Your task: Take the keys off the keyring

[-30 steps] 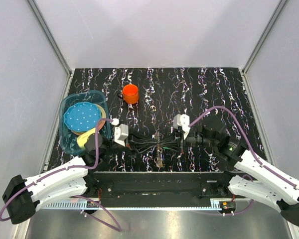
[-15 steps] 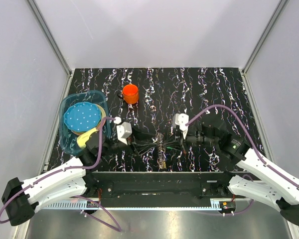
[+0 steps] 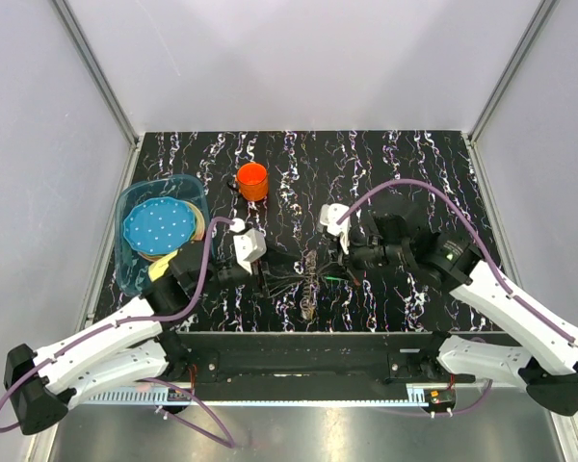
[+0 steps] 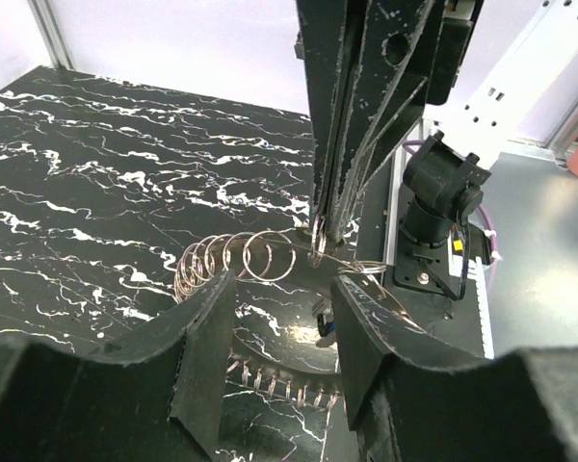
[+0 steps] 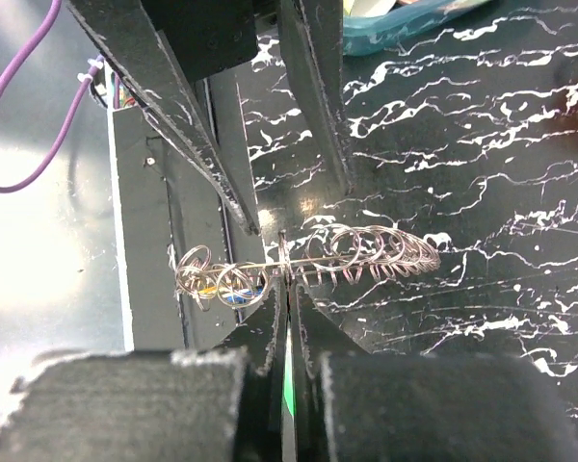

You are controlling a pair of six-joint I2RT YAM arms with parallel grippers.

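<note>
The keyring (image 5: 366, 252) is a wire ring strung with many small rings. It hangs off the table between my grippers, and it also shows in the top view (image 3: 309, 274) and the left wrist view (image 4: 241, 258). My right gripper (image 5: 286, 274) is shut, with a green key (image 5: 287, 404) pinched between its fingers and its tips at the ring wire. Blue and yellow keys (image 5: 226, 294) hang at the ring's near end; the blue one shows in the left wrist view (image 4: 326, 327). My left gripper (image 4: 281, 285) is open, with its fingers on either side of the ring's toothed rim (image 4: 289, 385).
An orange cup (image 3: 252, 180) stands at the back of the black marbled table (image 3: 414, 173). A clear blue bin (image 3: 132, 272) holding a blue dotted plate (image 3: 159, 224) sits at the left. The table's front rail (image 3: 299, 351) lies just below the grippers.
Both wrists have moved toward the back and closer together. The right one has moved to the left. The keyring stays held by the right gripper alone.
</note>
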